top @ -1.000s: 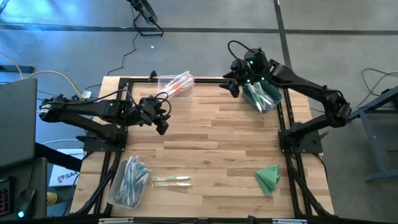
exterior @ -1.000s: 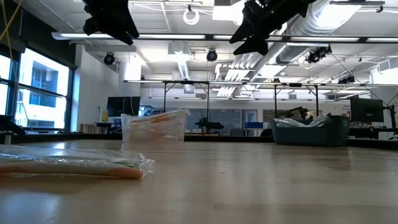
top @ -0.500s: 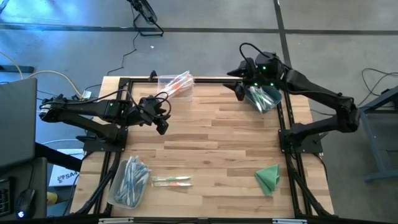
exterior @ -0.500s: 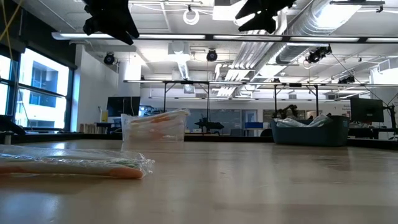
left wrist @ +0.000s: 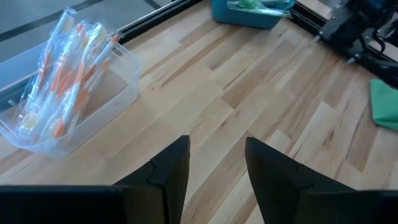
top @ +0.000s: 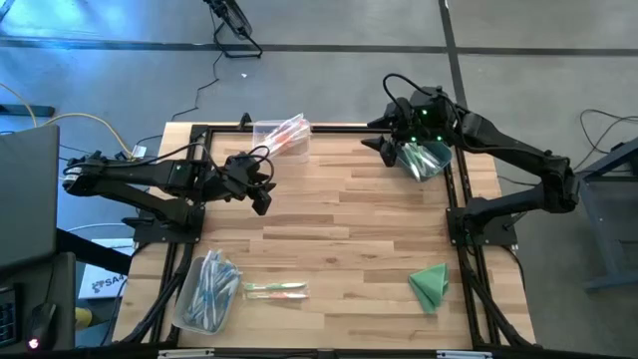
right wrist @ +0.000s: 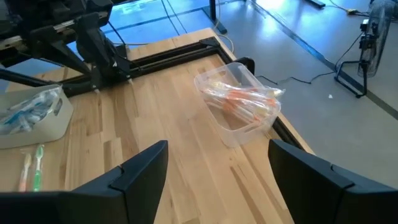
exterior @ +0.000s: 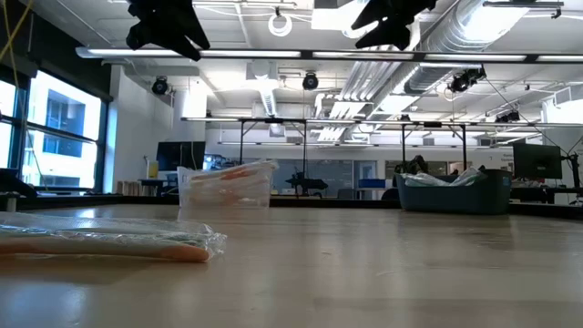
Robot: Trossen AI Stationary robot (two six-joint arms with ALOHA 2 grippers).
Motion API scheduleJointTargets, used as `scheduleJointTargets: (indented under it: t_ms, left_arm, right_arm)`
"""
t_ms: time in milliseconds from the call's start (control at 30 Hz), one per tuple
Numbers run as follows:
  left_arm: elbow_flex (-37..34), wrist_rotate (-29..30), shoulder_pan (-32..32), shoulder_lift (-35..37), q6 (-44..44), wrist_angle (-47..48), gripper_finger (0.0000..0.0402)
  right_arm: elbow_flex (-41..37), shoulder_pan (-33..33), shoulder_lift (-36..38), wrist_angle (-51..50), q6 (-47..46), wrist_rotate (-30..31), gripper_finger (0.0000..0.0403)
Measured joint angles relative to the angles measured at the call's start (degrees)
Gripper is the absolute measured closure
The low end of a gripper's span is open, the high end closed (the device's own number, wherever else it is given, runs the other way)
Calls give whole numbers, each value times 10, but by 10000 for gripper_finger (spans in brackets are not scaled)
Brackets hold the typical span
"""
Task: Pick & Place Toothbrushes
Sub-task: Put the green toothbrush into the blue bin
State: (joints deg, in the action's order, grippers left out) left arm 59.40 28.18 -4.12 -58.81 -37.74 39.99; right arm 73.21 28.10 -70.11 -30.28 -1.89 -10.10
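Note:
Toothbrushes lie in three bins. Orange ones fill a clear bin [top: 282, 135] [left wrist: 68, 106] [right wrist: 239, 99] at the far edge, green ones a teal bin [top: 424, 157] [left wrist: 252, 9] at the far right, and blue ones a grey-white bin [top: 206, 289] [right wrist: 34, 115] at the near left. Two loose wrapped toothbrushes [top: 274, 290] [exterior: 109, 244] [right wrist: 31, 168] lie flat on the table beside that bin. My left gripper [top: 259, 202] [left wrist: 217, 168] hovers open over the table's left middle. My right gripper [top: 377, 146] [right wrist: 217, 174] hangs open and high, just left of the teal bin.
A folded green cloth [top: 431, 284] [left wrist: 384, 102] lies near the table's near right corner. The black frame rail [top: 329, 127] runs along the far edge behind the bins. Bare wood [top: 339, 229] spreads across the table's middle.
My right gripper has risen and drawn back a little toward the table's right edge, staying open beside the teal bin. No toothbrush or bin has moved.

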Motion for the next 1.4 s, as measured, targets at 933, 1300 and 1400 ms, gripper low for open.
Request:
scheduleJointTargets:
  t_ms: [933, 1300, 1400]
  left_arm:
    - [0, -2, 0, -8, 2, 0, 249]
    - [0, -117, -1, -62, 46, -2, 249]
    - [0, -171, 0, -83, 58, 10, 249]
  right_arm:
    - [-133, -35, 3, 160, -40, 12, 133]
    - [-133, -25, 3, 157, -13, 13, 133]
    - [-133, -18, 3, 154, -13, 15, 133]
